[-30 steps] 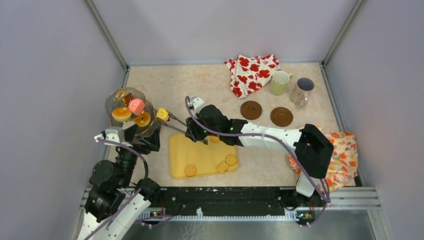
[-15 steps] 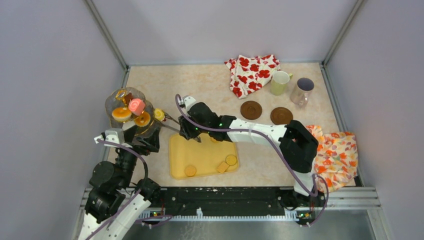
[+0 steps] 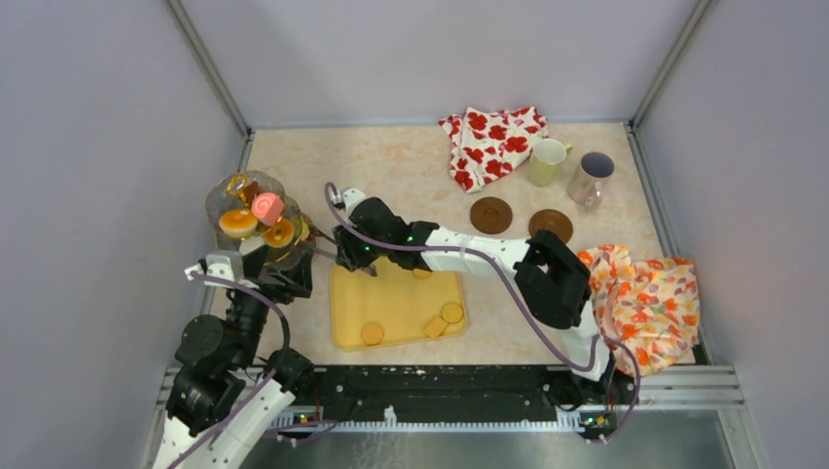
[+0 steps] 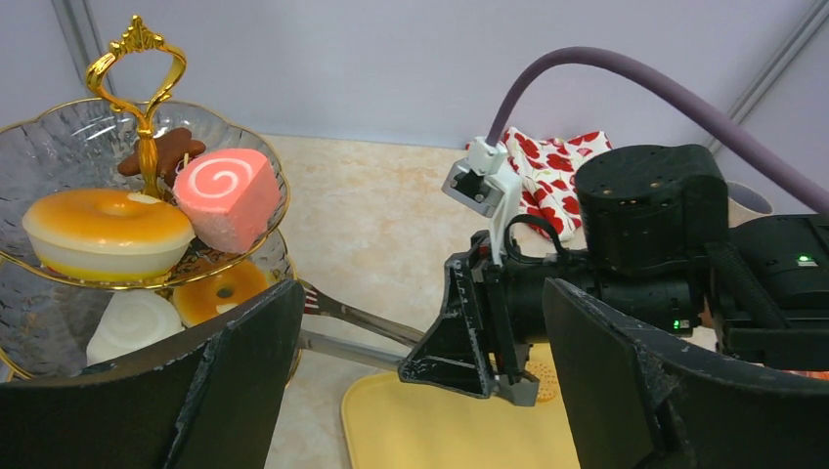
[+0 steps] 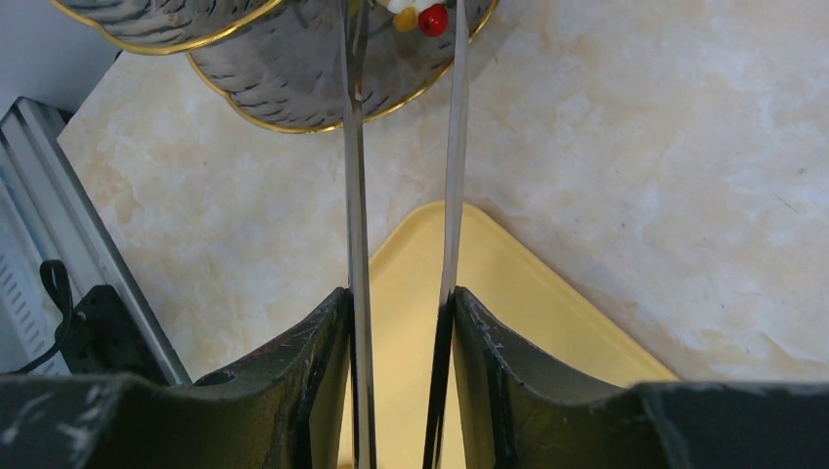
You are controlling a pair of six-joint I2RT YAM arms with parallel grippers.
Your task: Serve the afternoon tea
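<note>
We see a two-tier glass stand (image 4: pixel 54 147) at the left of the top view. Its upper tier holds a pink roll (image 4: pixel 228 198), an orange tart (image 4: pixel 108 232) and a brown biscuit (image 4: pixel 161 153). The lower tier holds a second tart (image 4: pixel 220 290) and a white sweet (image 4: pixel 132 325).

The yellow tray (image 3: pixel 391 303) at centre carries two round biscuits (image 3: pixel 372 333) and a yellow block (image 3: pixel 435 326) near its lower edge. Another orange piece (image 3: pixel 421 273) sits half under the right arm.

The green mug (image 3: pixel 547 161) and the grey mug (image 3: pixel 591 176) stand side by side at upper right. We cannot tell what is in them.

The right gripper (image 5: pixel 401 322) has its jaws narrow, clamped on the tongs (image 5: pixel 354 195), whose tips reach over the lower tier's rim. A small white, yellow and red sweet (image 5: pixel 420 12) shows between the tips, cut off by the top edge of the right wrist view.

The left gripper (image 3: pixel 282 276) sits just below the stand, its jaws wide and gripping nothing.
</note>
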